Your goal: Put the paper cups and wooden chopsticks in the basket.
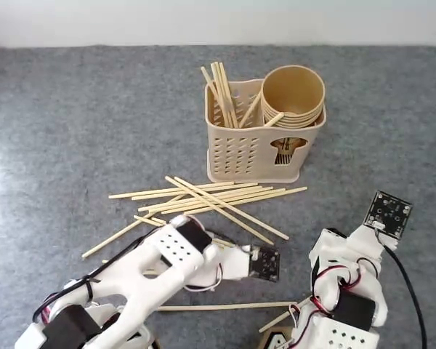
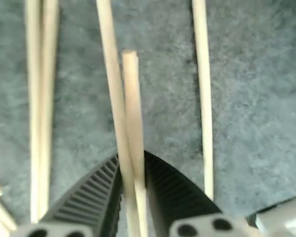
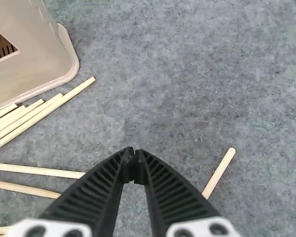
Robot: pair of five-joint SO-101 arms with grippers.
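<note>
Left gripper pinching shut on chopstick, at near side of loose chopstick pile. Second stick lying tight alongside, possibly caught in jaws too, hard telling. Right gripper closed, holding nothing, hovering over carpet at near right. Basket standing far centre, paper cups sitting stacked inside beside several sticks. Risks: double pinch slipping and one stick dropping on lift; long stick snagging pile or basket rim. No legible writing showing.

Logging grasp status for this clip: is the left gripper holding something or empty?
Holding: the left wrist view shows the left gripper shut on two chopsticks, pinched between its jaws.
</note>
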